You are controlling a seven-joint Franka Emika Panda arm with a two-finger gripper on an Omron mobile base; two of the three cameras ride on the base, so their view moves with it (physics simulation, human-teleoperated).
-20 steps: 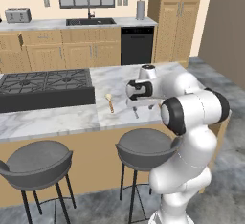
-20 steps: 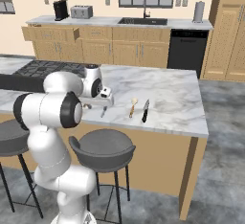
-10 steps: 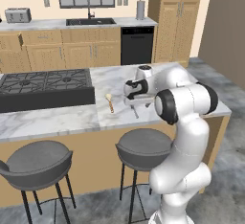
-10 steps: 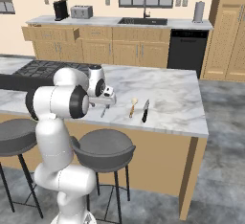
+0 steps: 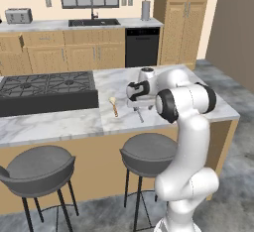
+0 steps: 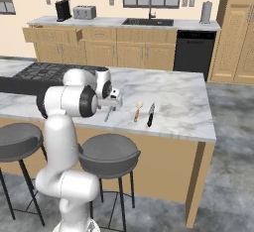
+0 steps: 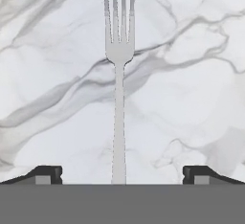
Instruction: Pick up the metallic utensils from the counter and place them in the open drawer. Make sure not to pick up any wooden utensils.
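The slim silver fork (image 7: 118,98) lies flat on the marbled counter (image 6: 183,107), tines pointing away from the hand. My gripper (image 7: 119,175) hangs low over the handle end, open, with one dark fingertip (image 7: 45,173) on each side of the handle and not touching it. From the base the gripper (image 5: 136,99) sits just behind the fork (image 5: 140,116) near the counter's front edge. The black-handled utensil (image 6: 150,114) lies to the right of the fork (image 6: 106,114), with a wooden spoon (image 6: 138,111) between them. The open drawer (image 6: 52,35) juts from the back cabinets at the far left.
The black gas cooktop (image 5: 47,89) takes up the left part of the counter. The wooden spoon (image 5: 114,106) lies left of the gripper. Two round grey stools (image 5: 149,149) stand in front of the counter. A toaster (image 6: 84,12) and sink are on the far counter.
The hand has sunk a little lower over the fork and shifted slightly along the counter. The upper arm has swung upright. The utensils have not moved.
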